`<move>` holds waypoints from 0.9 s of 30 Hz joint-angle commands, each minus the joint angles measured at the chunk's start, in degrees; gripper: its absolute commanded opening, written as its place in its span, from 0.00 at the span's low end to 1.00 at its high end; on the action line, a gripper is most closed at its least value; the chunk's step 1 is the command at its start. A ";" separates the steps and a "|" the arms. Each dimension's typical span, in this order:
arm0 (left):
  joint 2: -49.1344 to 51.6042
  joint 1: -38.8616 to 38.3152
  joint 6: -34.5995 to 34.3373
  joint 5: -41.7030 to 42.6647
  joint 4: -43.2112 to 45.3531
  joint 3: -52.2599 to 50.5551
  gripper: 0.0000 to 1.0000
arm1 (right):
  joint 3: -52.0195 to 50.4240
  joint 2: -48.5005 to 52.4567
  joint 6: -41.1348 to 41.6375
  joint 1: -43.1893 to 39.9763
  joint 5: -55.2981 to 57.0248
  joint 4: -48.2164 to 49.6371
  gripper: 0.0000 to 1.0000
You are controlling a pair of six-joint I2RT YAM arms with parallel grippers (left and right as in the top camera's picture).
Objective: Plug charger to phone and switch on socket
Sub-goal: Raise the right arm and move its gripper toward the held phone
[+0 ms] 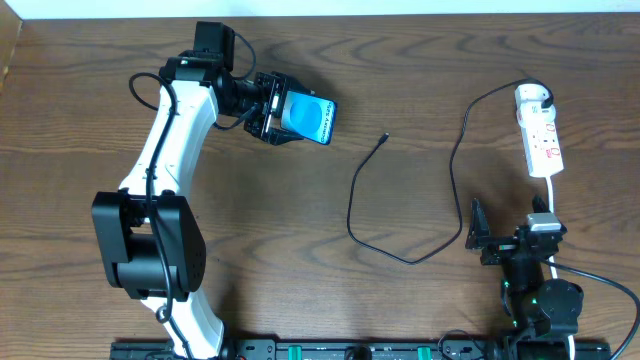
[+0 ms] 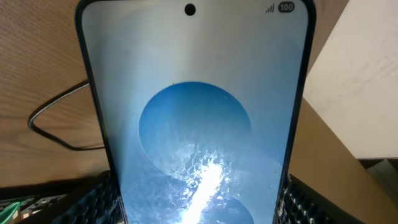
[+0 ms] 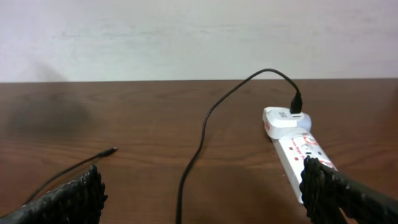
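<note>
Looking at a big brown wooden table (image 1: 300,200) here. Got the left gripper (image 1: 283,114) clamped on the phone (image 1: 312,118) toward the far edge, jaws fairly wide around its sides, blue screen filling the left wrist view. Right gripper (image 1: 480,237) parked near the front right edge with jaws spread wide, gripping nothing. Just beyond it, the socket (image 1: 542,140) lying flat with a white plug (image 3: 285,119) at its far end. From there, the charger (image 1: 352,205) looping loose across the wood. Tiny connector (image 1: 386,136) lying free mid-table, between phone and socket, touching neither.
</note>
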 commanded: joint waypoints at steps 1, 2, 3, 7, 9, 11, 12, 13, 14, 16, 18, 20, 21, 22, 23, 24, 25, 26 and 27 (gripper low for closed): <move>-2.38 0.35 -0.50 2.40 0.13 0.24 0.72 | 2.32 1.31 3.61 0.50 -0.46 -0.17 0.99; -2.38 0.35 -0.50 2.40 0.13 0.24 0.72 | 3.37 2.34 4.02 0.48 -0.55 -0.44 0.99; -2.38 0.35 -0.50 2.40 0.13 0.24 0.72 | 4.70 3.65 4.00 0.48 -0.74 -1.07 0.99; -2.38 0.35 -0.50 2.40 0.13 0.24 0.72 | 11.52 11.32 3.98 0.46 -0.85 -5.09 0.99; -2.38 0.35 -0.50 2.38 0.13 0.24 0.72 | 15.47 16.37 4.00 0.46 -0.87 -7.21 0.99; -2.38 0.35 -0.50 2.38 0.13 0.24 0.72 | 19.63 21.51 3.96 0.46 -1.36 -9.70 0.99; -2.38 0.35 -0.50 2.38 0.13 0.24 0.72 | 22.14 24.57 3.98 0.46 -1.88 -11.43 0.99; -2.38 0.35 -0.50 2.38 0.13 0.24 0.72 | 24.46 27.36 3.98 0.46 -2.29 -13.05 0.99; -2.38 0.35 -0.50 2.36 0.13 0.24 0.72 | 27.19 30.58 3.98 0.46 -2.62 -15.13 0.99; -2.38 0.35 -0.50 2.38 0.13 0.24 0.72 | 32.59 36.63 3.96 0.46 -3.02 -19.30 0.99; -2.38 0.35 -0.50 2.38 0.13 0.24 0.72 | 39.10 42.93 3.96 0.46 -3.21 -24.83 0.99; -2.38 0.35 -0.50 2.38 0.13 0.24 0.72 | 45.03 48.15 3.98 0.46 -3.30 -29.92 0.99; -2.38 0.35 -0.50 2.38 0.13 0.24 0.72 | 48.72 51.17 3.98 0.46 -3.43 -33.11 0.99; -2.38 0.35 -0.50 2.38 0.13 0.24 0.72 | 51.93 53.94 3.98 0.46 -3.43 -35.93 0.99; -2.38 0.35 -0.50 2.38 0.13 0.24 0.72 | 55.47 56.87 3.98 0.46 -3.43 -38.95 0.99; -2.38 0.35 -0.50 2.38 0.13 0.24 0.73 | 58.71 59.56 3.98 0.46 -3.43 -41.64 0.99; -2.38 0.35 -0.50 2.38 0.13 0.24 0.72 | 62.49 62.66 3.98 0.46 -3.45 -44.78 0.99; -2.38 0.35 -0.50 2.36 0.13 0.24 0.72 | 65.46 65.05 3.98 0.46 -3.54 -47.23 0.99; -2.38 0.35 -0.50 2.38 0.13 0.24 0.72 | 69.02 67.78 3.98 0.46 -4.11 -50.21 0.99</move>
